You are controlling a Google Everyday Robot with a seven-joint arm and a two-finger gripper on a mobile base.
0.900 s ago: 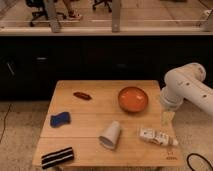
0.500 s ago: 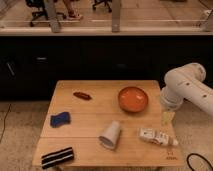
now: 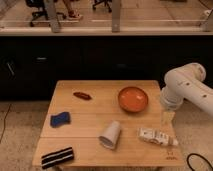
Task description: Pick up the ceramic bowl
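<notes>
The ceramic bowl point(image 3: 133, 99) is round, shallow and glossy orange and sits upright on the wooden table point(image 3: 100, 120) at its back right. My gripper point(image 3: 168, 118) hangs from the white arm point(image 3: 186, 88) over the table's right edge, to the right of the bowl and a little nearer the front, apart from it. It holds nothing that I can see.
A white paper cup point(image 3: 110, 135) lies on its side at front centre. A white packet point(image 3: 157, 137) lies under the gripper. A blue sponge point(image 3: 59, 119), a small reddish item point(image 3: 82, 95) and a black-and-white bar point(image 3: 57, 157) lie on the left. A dark counter stands behind.
</notes>
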